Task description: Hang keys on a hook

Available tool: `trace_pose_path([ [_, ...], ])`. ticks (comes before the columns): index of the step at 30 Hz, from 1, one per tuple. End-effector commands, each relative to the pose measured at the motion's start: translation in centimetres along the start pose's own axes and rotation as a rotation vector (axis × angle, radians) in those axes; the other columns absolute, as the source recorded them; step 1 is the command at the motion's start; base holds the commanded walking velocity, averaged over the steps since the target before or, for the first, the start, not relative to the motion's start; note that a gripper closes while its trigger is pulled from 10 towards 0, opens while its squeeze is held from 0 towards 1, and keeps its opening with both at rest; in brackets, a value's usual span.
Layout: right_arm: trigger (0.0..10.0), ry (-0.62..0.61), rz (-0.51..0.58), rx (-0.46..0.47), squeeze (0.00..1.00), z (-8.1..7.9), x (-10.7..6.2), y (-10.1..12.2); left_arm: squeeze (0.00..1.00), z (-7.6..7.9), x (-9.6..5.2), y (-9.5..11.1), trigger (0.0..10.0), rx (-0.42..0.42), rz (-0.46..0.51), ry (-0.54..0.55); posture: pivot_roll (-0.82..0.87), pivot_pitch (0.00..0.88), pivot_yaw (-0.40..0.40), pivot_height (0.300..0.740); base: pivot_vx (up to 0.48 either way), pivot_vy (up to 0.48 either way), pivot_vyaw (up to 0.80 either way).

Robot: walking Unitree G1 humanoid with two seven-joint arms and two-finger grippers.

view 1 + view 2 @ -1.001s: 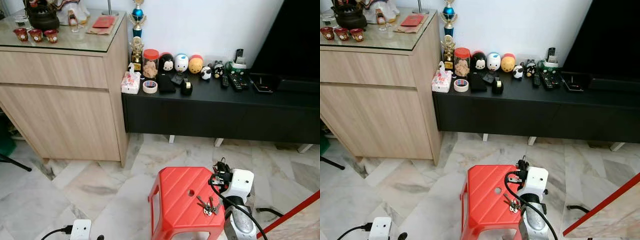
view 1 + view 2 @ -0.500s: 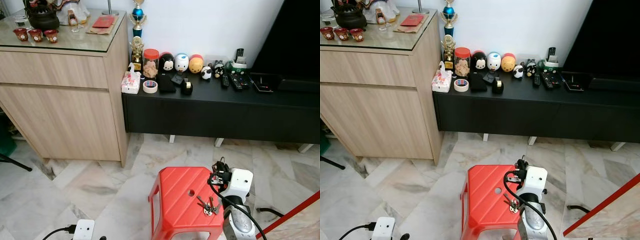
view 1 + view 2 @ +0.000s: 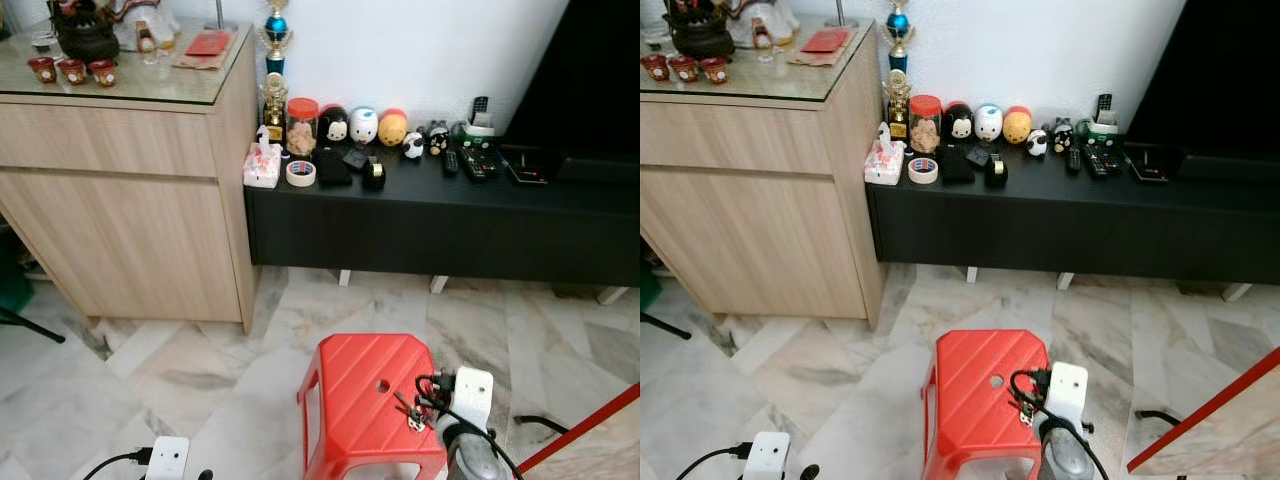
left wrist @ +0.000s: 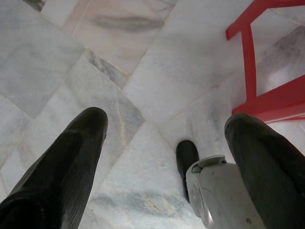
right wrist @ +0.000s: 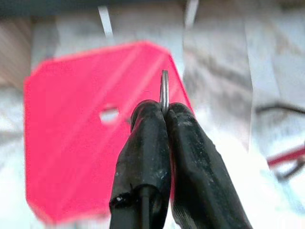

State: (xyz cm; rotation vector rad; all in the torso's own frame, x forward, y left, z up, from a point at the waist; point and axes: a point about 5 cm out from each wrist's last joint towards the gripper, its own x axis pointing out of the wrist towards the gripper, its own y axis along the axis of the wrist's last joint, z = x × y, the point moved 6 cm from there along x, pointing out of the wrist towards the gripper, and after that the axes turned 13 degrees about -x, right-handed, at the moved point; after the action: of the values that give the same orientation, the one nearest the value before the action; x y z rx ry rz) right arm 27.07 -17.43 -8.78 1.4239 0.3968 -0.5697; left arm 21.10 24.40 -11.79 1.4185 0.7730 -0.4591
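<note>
A bunch of keys [image 3: 409,413] hangs over the right side of a red plastic stool [image 3: 350,400], just in front of my right wrist. In the right wrist view my right gripper [image 5: 164,110] is shut on the keys' metal ring [image 5: 164,88], which stands up between the fingertips above the stool's top [image 5: 71,143]. My left gripper [image 4: 166,119] hangs open over the marble floor beside the stool's leg [image 4: 249,57].
A wooden cabinet [image 3: 130,190] stands at the back left. A low black bench [image 3: 440,215] along the wall carries jars, figurines and remotes. The white housing of my left wrist, with a cable, is above the floor at the near left. A red bar [image 3: 590,425] slants at the near right.
My right wrist has drawn back and down towards me over the stool's right side. The keys stay by the stool's right edge.
</note>
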Motion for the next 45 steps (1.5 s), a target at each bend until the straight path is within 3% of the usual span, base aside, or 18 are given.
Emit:
trace_pose_path([
  [1, 10.0, -0.019, -0.024, -0.006, 0.00, 0.6, 0.1, -0.4, 0.00, 0.0, -0.1, -0.4, 10.0, -0.011, -0.011, 0.010, 0.10, 0.000, -0.098, 0.740, 0.000, 0.000, 0.00],
  [12, 10.0, -0.018, -0.246, -0.079, 0.00, 1.4, -1.7, -6.5, 0.00, 0.6, -0.1, -1.0, 10.0, -0.015, -0.029, 0.000, 0.07, 0.000, -0.089, 0.740, 0.000, 0.000, 0.00],
  [15, 10.0, -0.012, -0.261, -0.095, 0.00, 1.4, -1.9, -6.9, 0.00, 0.6, -0.1, -0.9, 10.0, -0.014, -0.028, -0.001, 0.07, 0.000, -0.089, 0.740, 0.000, 0.000, 0.00],
  [19, 10.0, -0.010, -0.334, -0.101, 0.00, 1.5, -2.9, -9.0, 0.00, 0.7, -0.1, -0.8, 10.0, -0.011, -0.026, -0.005, 0.07, 0.000, -0.090, 0.740, -0.181, 0.000, 0.00],
  [26, 10.0, -0.009, -0.359, -0.080, 0.00, 1.4, -3.2, -9.6, 0.00, -0.2, -0.1, -0.5, 10.0, -0.033, -0.017, 0.023, 0.06, 0.000, -0.088, 0.740, -0.297, 0.000, 0.00],
  [45, 10.0, 0.006, -0.353, -0.077, 0.00, 0.9, -3.0, -9.3, 0.00, 0.6, -0.1, -0.9, 10.0, -0.015, -0.030, -0.001, 0.07, 0.000, -0.087, 0.740, -0.262, 0.000, 0.00],
])
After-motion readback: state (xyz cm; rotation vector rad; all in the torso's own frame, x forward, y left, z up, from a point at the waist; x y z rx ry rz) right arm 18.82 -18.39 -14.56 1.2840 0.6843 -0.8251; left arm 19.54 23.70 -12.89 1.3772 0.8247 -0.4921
